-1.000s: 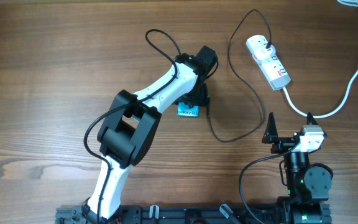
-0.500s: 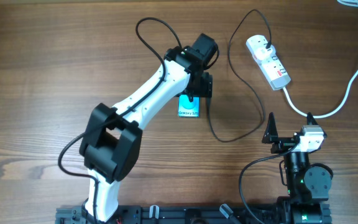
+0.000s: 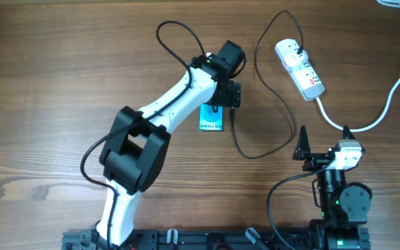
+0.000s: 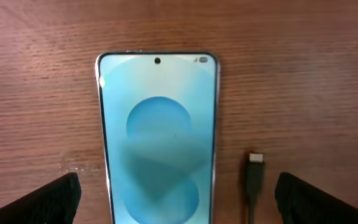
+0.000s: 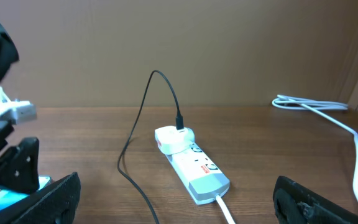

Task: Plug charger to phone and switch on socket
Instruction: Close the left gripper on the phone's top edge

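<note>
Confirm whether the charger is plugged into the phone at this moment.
Out. In the left wrist view the charger lies on the table beside the phone, its connector tip bare and apart from it.

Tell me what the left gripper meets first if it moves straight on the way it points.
The left gripper most likely meets the phone, lying screen-up between its open jaws; the charger connector lies beside it. Depth is unclear.

Left arm outstretched, right arm tucked; left gripper (image 4: 179, 202), right gripper (image 5: 176, 199) spread wide.
</note>
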Controlling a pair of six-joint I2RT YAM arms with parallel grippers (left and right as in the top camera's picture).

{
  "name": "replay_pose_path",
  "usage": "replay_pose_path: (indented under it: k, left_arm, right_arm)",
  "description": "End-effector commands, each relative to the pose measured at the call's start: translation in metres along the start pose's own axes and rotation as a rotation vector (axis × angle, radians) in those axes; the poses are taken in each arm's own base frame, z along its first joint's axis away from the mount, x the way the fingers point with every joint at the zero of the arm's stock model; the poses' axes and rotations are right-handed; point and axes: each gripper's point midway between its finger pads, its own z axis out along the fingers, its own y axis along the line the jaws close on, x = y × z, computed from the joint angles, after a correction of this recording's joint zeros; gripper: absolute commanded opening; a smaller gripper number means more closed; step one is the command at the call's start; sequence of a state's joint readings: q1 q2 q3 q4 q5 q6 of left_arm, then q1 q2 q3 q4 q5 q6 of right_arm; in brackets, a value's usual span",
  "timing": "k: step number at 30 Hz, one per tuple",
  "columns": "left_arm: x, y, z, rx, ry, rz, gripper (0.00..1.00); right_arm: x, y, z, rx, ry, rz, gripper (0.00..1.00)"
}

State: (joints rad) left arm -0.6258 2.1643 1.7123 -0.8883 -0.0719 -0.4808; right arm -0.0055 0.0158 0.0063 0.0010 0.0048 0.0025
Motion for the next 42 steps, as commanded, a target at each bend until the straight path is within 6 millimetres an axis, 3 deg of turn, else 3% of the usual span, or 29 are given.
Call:
replay_pose_path:
  k: [1, 22, 25, 29, 37, 42]
  left_arm:
    - [-0.002, 0.016, 0.013, -0.046, 0.015, -0.022, 1.00]
    - [0.023, 0.017, 0.052, -0.057, 0.128, -0.015, 1.00]
    - [0.023, 0.016, 0.052, -0.057, 0.129, -0.013, 0.93]
    - [0.025, 0.016, 0.052, -0.060, 0.134, -0.013, 0.68]
    - [0.033, 0.008, 0.050, -0.008, 0.178, -0.020, 0.70]
    - [0.030, 0.004, 0.036, 0.020, 0.171, -0.026, 0.71]
  right_arm:
    - [-0.001, -0.003, 0.000, 0.014, -0.007, -0.001, 1.00]
    - [-0.001, -0.003, 0.000, 0.014, -0.007, -0.001, 1.00]
    - [-0.001, -0.003, 0.000, 0.014, -0.007, -0.001, 0.99]
    - [-0.001, -0.003, 0.000, 0.014, -0.007, -0.001, 1.00]
    - [-0.001, -0.003, 0.000, 0.014, -0.007, -0.001, 1.00]
    - [-0.001, -0.003, 0.000, 0.014, -0.007, -0.001, 1.00]
